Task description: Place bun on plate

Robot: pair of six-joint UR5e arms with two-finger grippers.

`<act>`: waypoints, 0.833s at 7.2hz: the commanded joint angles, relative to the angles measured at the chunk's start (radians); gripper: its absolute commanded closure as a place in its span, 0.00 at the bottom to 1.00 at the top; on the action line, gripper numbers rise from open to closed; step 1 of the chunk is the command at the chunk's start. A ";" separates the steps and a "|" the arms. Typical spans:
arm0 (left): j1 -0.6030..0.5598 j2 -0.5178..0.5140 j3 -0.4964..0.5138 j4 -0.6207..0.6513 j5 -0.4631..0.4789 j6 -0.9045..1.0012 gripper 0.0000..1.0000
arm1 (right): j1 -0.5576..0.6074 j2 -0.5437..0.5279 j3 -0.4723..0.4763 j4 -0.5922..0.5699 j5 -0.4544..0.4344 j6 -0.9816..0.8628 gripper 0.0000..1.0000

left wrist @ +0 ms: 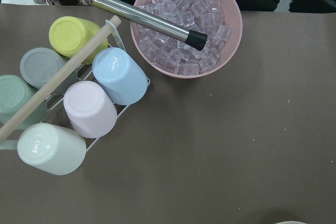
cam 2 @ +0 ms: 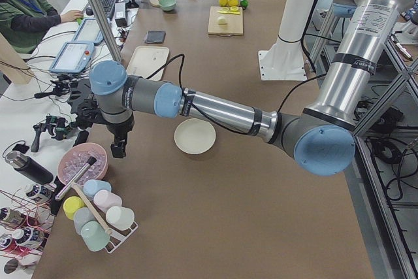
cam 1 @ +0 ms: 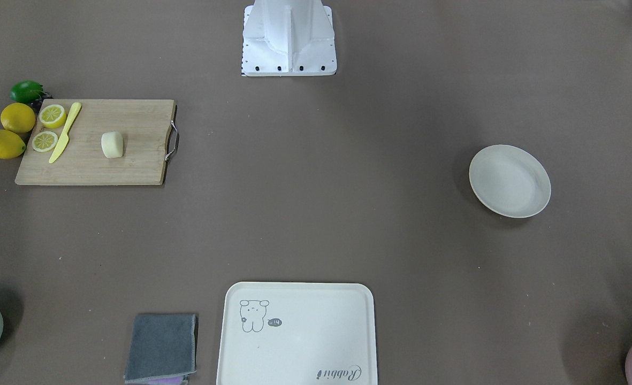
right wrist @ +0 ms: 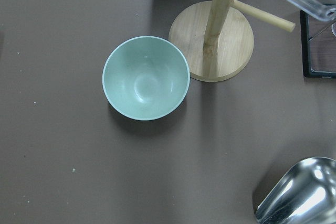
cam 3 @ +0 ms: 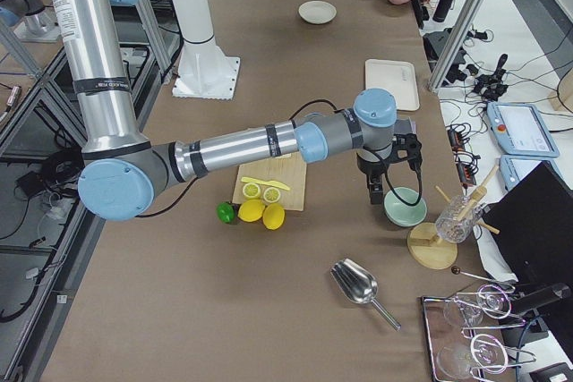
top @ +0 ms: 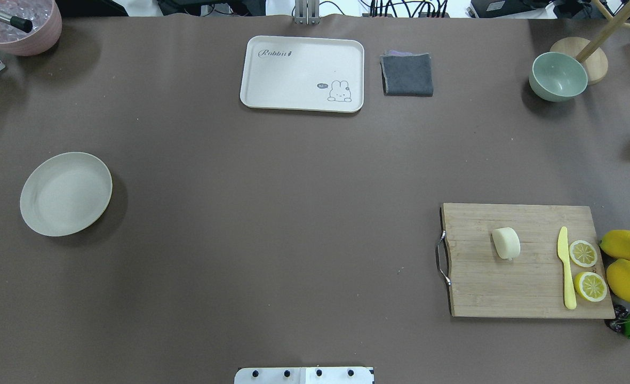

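Observation:
The pale cream bun lies on a wooden cutting board at the table's right side in the overhead view. The off-white round plate sits empty far over on the left side. My left gripper hangs near the table's left end, beyond the plate and beside a pink ice bowl. Over the far right corner my right gripper hovers next to a green bowl, past the board. Neither gripper shows outside the side views, so I cannot tell whether they are open or shut.
On the board lie a yellow knife and two lemon halves; whole lemons and a lime sit beside it. A cream tray, grey cloth, green bowl, pink ice bowl, cup rack and metal scoop ring the table.

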State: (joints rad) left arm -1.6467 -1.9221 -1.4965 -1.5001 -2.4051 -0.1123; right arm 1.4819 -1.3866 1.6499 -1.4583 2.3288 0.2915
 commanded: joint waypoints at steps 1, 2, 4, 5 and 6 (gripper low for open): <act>0.002 0.002 -0.004 -0.002 0.000 -0.001 0.02 | 0.000 -0.002 0.001 -0.005 0.015 0.000 0.00; 0.008 0.000 -0.010 -0.002 -0.002 -0.001 0.02 | 0.000 -0.014 0.002 -0.001 0.015 0.000 0.00; 0.039 -0.001 -0.013 -0.018 -0.032 -0.001 0.02 | 0.000 -0.022 -0.001 -0.002 0.012 0.000 0.00; 0.113 0.003 -0.008 -0.088 -0.032 -0.001 0.02 | 0.000 -0.029 0.001 -0.007 0.014 0.000 0.00; 0.183 0.029 -0.008 -0.135 -0.032 0.000 0.02 | 0.000 -0.038 0.001 -0.007 0.014 0.001 0.00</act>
State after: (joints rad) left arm -1.5416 -1.9136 -1.5059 -1.5770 -2.4344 -0.1132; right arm 1.4821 -1.4151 1.6505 -1.4632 2.3421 0.2918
